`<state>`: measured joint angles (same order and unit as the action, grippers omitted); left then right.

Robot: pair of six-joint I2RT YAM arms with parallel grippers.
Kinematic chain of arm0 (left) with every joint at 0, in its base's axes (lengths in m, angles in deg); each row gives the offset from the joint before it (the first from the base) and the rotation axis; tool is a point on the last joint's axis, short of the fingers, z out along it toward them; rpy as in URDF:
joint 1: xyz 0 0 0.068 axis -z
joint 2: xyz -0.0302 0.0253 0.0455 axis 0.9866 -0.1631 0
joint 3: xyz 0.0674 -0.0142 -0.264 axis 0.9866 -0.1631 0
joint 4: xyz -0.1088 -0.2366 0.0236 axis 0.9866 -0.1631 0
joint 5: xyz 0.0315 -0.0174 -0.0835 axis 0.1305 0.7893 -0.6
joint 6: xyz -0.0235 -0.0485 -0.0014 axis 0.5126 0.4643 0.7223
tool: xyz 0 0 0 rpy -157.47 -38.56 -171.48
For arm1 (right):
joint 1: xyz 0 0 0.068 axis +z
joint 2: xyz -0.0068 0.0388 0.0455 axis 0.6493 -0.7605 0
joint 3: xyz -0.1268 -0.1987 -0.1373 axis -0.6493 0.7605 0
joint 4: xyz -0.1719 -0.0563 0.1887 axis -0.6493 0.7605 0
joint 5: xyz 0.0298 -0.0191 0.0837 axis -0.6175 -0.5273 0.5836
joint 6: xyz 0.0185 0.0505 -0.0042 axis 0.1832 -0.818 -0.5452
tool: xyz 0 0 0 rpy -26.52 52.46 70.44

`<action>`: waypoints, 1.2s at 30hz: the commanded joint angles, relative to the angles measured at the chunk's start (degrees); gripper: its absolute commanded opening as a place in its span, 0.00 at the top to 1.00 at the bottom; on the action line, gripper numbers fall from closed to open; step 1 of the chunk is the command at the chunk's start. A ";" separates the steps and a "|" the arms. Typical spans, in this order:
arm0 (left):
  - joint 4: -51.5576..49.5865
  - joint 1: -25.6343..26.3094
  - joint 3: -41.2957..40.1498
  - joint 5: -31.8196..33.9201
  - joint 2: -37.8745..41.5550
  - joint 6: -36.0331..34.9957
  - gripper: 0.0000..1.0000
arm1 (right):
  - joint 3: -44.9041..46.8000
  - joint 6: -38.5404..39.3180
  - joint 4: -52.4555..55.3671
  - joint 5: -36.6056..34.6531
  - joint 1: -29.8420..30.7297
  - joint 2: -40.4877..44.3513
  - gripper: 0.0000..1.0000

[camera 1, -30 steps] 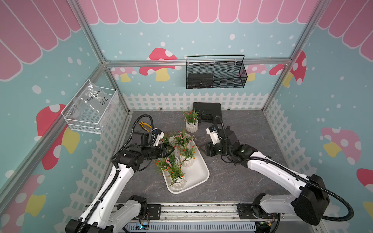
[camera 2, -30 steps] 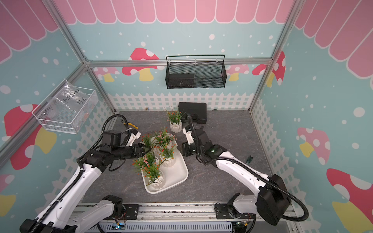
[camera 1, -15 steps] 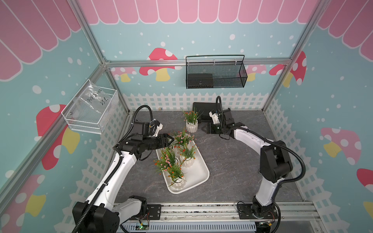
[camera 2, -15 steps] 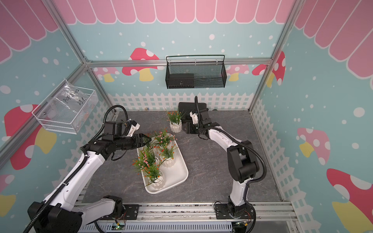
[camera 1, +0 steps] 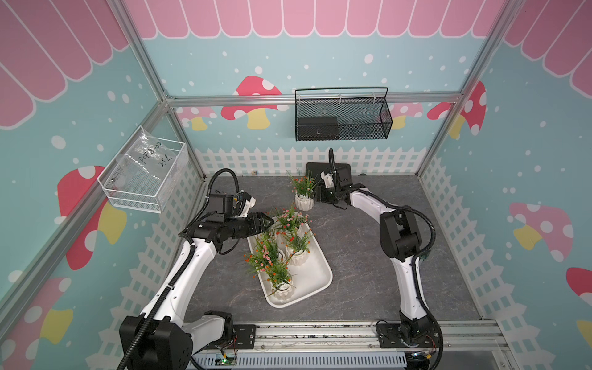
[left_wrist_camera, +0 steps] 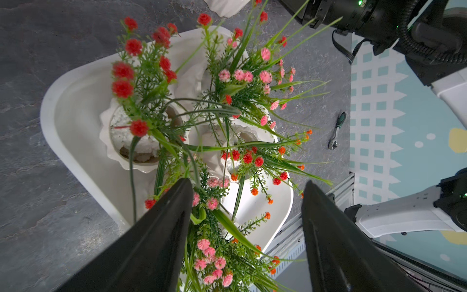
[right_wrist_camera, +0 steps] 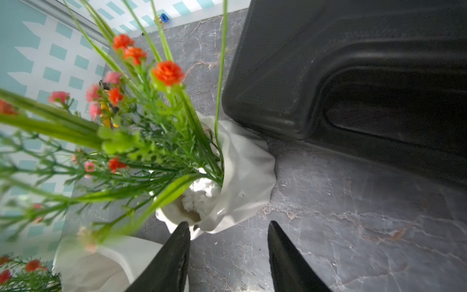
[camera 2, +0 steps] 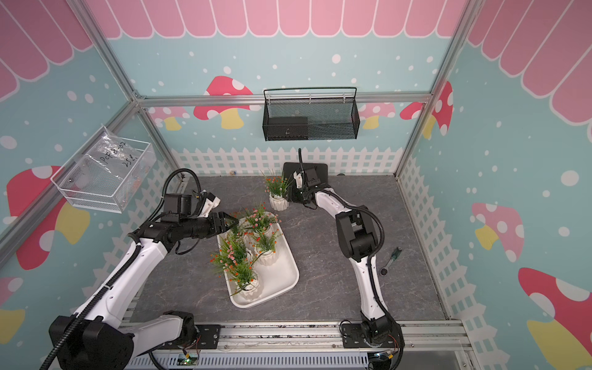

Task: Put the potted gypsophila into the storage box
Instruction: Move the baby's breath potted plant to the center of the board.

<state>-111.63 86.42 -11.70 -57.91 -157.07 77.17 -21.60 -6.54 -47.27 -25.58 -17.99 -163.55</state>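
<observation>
The potted gypsophila (camera 1: 303, 199) left outside stands upright on the grey table at the back, its white ribbed pot touching or just short of a corner of the black case (right_wrist_camera: 353, 75); which of the two cannot be told. The other pots stand crowded in the storage box (camera 1: 315, 275), whose long axis runs from the front of the table toward this lone pot. The far end of the box lies near the pot. The right gripper (right_wrist_camera: 228, 225) is just beside the pot, on the side away from the box's crowded end, jaws moderately apart and empty. In the right wrist view, bare table shows between the jaws and the pot sits ahead of one fingertip (right_wrist_camera: 184, 228), not between the two. A sideways shift to centre the pot would probably be needed before closing. The left gripper (left_wrist_camera: 247, 182) hangs over the far end of the box with jaws wide and holding nothing, above the sprigs. It is farther from the lone pot, so the right arm is the nearer.
</observation>
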 commanded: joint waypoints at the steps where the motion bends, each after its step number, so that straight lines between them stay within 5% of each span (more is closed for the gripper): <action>1: 0.99 -0.61 -1.01 -1.36 0.25 -0.45 0.31 | -2.89 -1.07 0.82 -0.62 0.09 -2.23 0.50; 11: 1.52 -1.77 -1.12 -2.95 -0.82 -0.26 0.31 | -6.65 -2.34 0.64 -1.94 0.34 -5.83 0.56; 27: 1.94 -3.02 -1.45 -3.19 -1.57 0.12 0.31 | -14.27 2.39 9.57 -16.69 4.52 -9.13 0.64; 36: 2.13 -3.01 -1.29 -3.68 -2.79 0.50 0.31 | -15.66 4.11 12.33 -18.98 5.22 -10.00 0.70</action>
<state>-110.49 83.73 -12.71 -60.49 -159.36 77.63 -36.27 -3.76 -38.92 -42.46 -12.94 -171.53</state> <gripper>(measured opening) 0.688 0.305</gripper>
